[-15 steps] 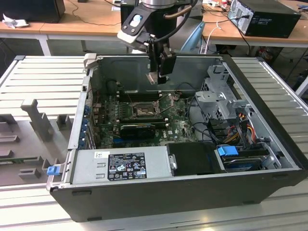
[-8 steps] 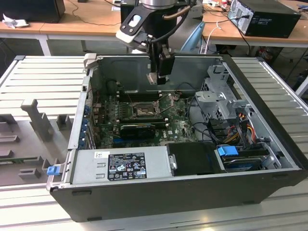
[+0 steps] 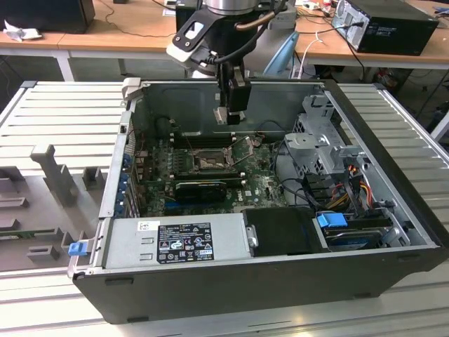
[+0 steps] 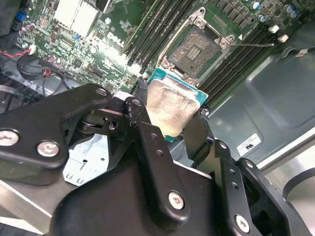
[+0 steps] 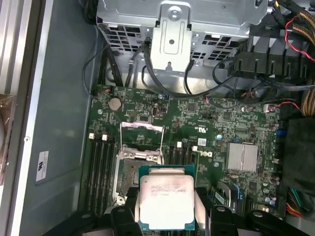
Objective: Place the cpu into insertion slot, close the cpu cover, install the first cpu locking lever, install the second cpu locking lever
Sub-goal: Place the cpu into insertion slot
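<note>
While hovering over the square, dark-centred, silver-rimmed insertion slot [image 4: 197, 46], my black pincer [image 5: 166, 210] pinches the flat square silver-beige cpu [image 5: 165, 194].

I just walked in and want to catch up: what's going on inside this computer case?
The arm's gripper is shut on the cpu, holding it above the motherboard inside the open computer case. The insertion slot lies bare, and the cpu cover stands open. The cpu is not yet seated.
</note>
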Available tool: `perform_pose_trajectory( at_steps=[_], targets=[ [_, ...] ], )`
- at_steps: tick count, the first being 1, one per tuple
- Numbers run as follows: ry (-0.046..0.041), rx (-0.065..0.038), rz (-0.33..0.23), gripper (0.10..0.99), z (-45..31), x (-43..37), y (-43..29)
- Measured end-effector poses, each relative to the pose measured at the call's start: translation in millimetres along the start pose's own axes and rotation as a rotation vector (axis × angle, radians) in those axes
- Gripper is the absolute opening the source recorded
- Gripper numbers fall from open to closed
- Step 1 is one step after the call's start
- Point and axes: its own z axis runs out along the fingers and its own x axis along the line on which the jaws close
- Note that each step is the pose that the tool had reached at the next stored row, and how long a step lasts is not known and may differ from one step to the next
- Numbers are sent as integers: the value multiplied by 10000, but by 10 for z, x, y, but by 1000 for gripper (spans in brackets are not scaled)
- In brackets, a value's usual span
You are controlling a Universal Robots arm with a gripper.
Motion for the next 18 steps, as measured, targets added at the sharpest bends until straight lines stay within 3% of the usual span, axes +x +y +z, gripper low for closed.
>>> perform_pose_trajectory(
  at_steps=[8,18],
  targets=[
    [-16,131,352,533,46,3,-3],
    [-72,131,1209,533,79,2,-6]
  ],
)
